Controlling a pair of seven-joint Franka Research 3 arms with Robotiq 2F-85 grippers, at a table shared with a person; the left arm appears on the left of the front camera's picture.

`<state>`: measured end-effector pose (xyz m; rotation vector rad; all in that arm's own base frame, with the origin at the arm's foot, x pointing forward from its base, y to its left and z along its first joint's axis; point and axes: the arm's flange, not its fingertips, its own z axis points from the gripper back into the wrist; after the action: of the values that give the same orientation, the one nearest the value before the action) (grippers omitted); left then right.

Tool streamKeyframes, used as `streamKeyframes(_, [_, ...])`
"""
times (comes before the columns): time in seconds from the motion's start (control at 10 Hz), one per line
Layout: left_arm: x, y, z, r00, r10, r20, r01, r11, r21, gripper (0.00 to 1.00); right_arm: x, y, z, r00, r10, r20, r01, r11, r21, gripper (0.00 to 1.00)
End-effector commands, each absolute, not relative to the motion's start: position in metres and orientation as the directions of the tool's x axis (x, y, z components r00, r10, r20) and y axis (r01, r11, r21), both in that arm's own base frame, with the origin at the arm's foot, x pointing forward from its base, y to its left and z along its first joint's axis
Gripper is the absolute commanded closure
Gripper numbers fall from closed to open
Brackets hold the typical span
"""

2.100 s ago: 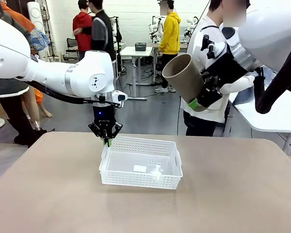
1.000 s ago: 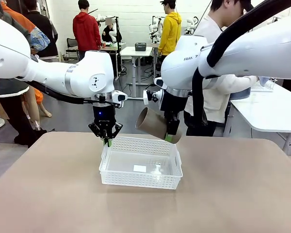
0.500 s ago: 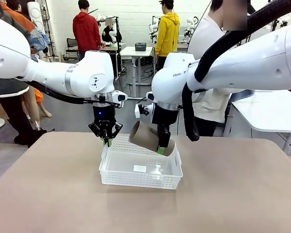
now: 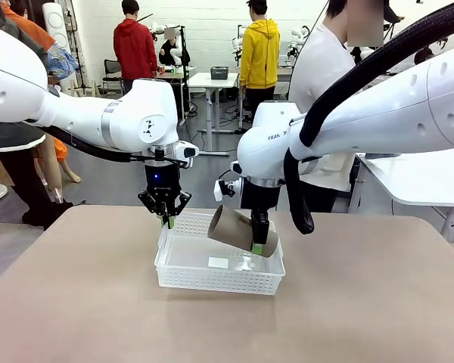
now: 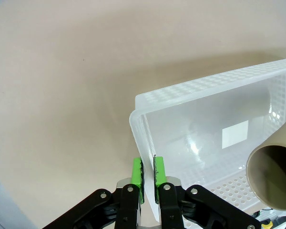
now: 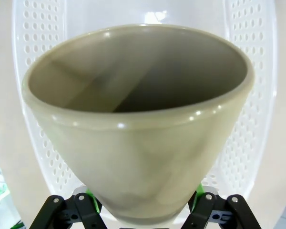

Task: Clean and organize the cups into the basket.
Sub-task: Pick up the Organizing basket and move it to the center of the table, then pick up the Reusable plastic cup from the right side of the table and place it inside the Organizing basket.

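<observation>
cup [image 4: 238,229] lies tilted in the right gripper [image 4: 256,245] over the basket [image 4: 212,280].

Bright, even room light; a soft shadow edges the basket [image 5: 190,93] on the table [image 5: 62,95]; wide-angle bulge warps the close cup [image 6: 138,157].

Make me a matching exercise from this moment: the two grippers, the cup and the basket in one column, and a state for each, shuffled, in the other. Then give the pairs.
Column one:
1. left gripper
2. right gripper
3. cup
4. basket

Column two:
a. tan, tilted with its mouth toward the robot's left
b. white, stands on the table
c. shut on the basket's wall near a corner
d. closed around the cup near its base

Pairs: 1-c, 2-d, 3-a, 4-b.
</observation>
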<state>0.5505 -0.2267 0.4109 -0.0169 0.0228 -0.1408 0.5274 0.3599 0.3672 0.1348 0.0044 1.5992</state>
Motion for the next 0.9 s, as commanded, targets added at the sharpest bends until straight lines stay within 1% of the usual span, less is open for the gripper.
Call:
streamKeyframes(0.0, [0.55, -0.226, 0.412, 0.99, -0.138, -0.02, 0.138, 0.99, -0.019, 1.0, 0.515, 0.357, 0.364, -0.023, 0.996, 0.083, -0.992, -0.033, 0.125, 0.2])
streamKeyframes(0.4, [0.55, -0.226, 0.412, 0.99, -0.138, -0.02, 0.138, 0.99, -0.019, 1.0, 0.509, 0.357, 0.35, -0.03, 0.997, 0.065, -0.982, -0.042, 0.187, 0.2])
streamKeyframes(0.5, [0.55, -0.226, 0.412, 0.99, -0.138, -0.02, 0.138, 0.99, -0.019, 1.0, 0.509, 0.358, 0.351, -0.027, 0.997, 0.07, -0.981, -0.04, 0.188, 0.02])
streamKeyframes(0.8, [0.55, -0.226, 0.412, 0.99, -0.138, -0.02, 0.138, 0.99, -0.019, 1.0, 0.505, 0.355, 0.365, -0.036, 0.993, 0.109, -0.985, -0.054, 0.167, 0.0])
